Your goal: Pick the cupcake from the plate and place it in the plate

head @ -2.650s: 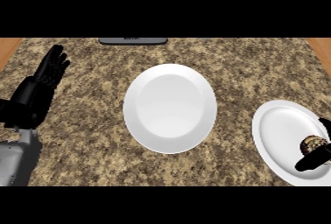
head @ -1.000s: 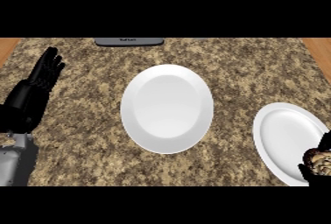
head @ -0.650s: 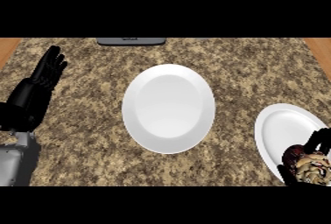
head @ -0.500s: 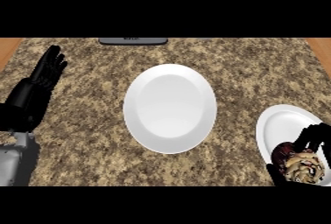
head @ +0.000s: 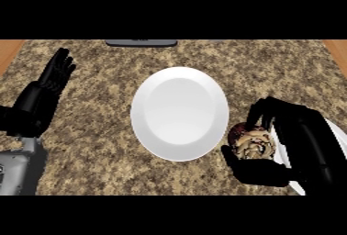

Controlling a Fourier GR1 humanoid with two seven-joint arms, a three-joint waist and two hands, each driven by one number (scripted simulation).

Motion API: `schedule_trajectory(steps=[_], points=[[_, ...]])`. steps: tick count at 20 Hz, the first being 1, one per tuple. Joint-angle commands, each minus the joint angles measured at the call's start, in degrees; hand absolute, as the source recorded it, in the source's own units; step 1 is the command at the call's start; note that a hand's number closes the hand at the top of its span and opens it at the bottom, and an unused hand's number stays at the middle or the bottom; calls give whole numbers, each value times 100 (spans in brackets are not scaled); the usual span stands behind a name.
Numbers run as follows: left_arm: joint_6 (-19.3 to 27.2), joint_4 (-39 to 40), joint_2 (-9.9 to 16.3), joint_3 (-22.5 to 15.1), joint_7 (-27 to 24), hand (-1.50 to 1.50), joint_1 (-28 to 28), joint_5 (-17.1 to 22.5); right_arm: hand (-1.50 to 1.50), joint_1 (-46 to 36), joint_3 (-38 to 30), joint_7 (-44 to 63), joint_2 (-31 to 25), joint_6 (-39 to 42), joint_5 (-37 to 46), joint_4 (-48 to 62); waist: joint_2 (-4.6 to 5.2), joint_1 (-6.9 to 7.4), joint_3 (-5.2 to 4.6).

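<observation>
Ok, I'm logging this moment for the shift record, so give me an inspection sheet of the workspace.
Surface: speckled stone counter, wooden edges at the far corners.
Job's things: cupcake held between the centre plate and the right plate.
Clutter: dark object at the far edge.
Hands: right hand curled round the cupcake; left hand open, resting at the left.
Cables: nothing seen.
Surroundings: nothing seen.

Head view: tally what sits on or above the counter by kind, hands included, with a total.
Plates: 2, centre plate and right plate
Cupcakes: 1, the cupcake
Robot hands: 2, left robot hand and right robot hand
Dark object at far edge: 1
Total: 6
</observation>
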Motion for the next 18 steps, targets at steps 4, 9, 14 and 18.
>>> schedule_trajectory(steps=[4, 9, 14, 18], points=[[-211, 19, 169, 237, 183, 0, -142, 167, 150, -1708, 118, 415, 1270, 134, 100, 1711, 4, 18, 3], [56, -217, -223, -168, -2, 0, 109, -235, 150, -2185, 178, -18, 1946, -595, 649, 3501, 12, 28, 5], [-57, 48, -179, -32, -204, 0, 156, -224, 150, -2739, 202, -287, 1968, -1212, 599, 4968, 15, 46, 5], [-21, -140, -283, -175, 97, 0, -28, -237, 150, -3051, 486, -769, 1974, -1734, 429, 6284, 34, 115, 7]])
